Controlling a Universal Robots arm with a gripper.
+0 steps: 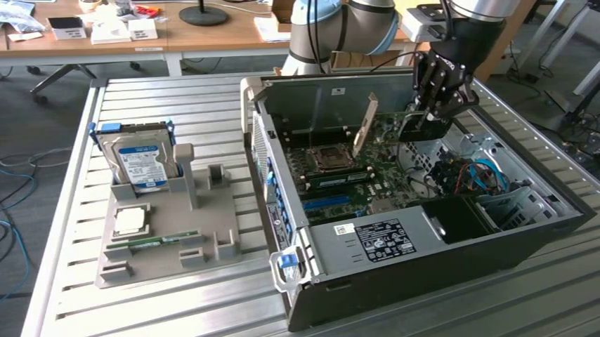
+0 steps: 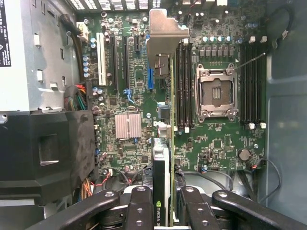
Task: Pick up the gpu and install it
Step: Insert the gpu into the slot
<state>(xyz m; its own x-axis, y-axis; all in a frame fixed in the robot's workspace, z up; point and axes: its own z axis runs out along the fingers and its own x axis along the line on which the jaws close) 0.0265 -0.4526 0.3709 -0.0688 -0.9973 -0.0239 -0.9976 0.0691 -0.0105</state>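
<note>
We find the tool [image 2: 162, 211] part-closed on the gpu [image 2: 161, 158], held edge-on inside the computer case [image 1: 525, 242] above the motherboard [image 2: 216, 139]. Its long axis runs parallel to the expansion slots [image 2: 125, 62], with the bracket [image 2: 165, 33] farthest from the tool.

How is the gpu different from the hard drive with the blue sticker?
The gpu is a thin card, gripped by the hand inside the computer case; the hard drive is a chunky box, parked in a gray holder on the table outside. The gpu has a silver bracket; the hard drive wears a blue-white label. Both stand on edge.
</note>
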